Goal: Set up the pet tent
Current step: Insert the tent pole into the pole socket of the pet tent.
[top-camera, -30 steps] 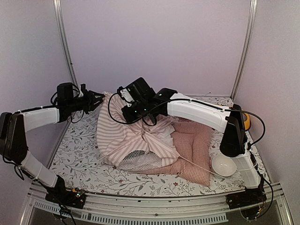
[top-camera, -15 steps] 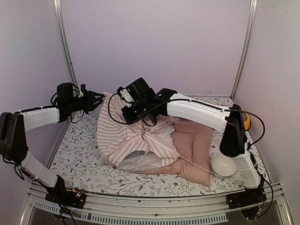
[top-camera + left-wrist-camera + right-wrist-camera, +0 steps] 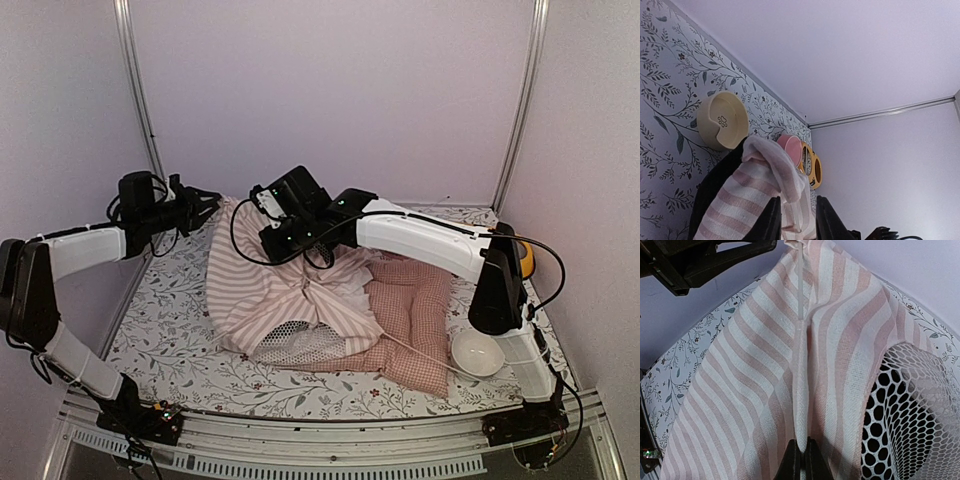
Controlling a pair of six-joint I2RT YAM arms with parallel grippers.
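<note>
- The pet tent (image 3: 270, 290) lies collapsed in a soft heap in the middle of the worktop. It is woven pink-and-white striped cloth, crumpled, with its far-left corner raised.
- Its oval mesh window (image 3: 910, 410) is honeycomb netting edged in striped cloth. A thin white pole (image 3: 800, 285) runs along a seam.
- Left jaws: slightly apart, with none of the tent's cloth nipped between them at the raised corner.
- Right jaws: pressed tight together on a ridge of the tent's cloth.
- A pink checked cushion (image 3: 415, 310), flat and padded, lies on the right with its left edge under the tent.
- In the left wrist view, a cream paw-print bowl (image 3: 722, 120), a pink bowl (image 3: 790, 147) and a yellow holder (image 3: 814, 170) stand beyond the cloth.
- The worktop (image 3: 170, 320) has a white cover printed with dark leafy sprigs. Plain lilac walls and metal posts (image 3: 135, 90) enclose it.
</note>
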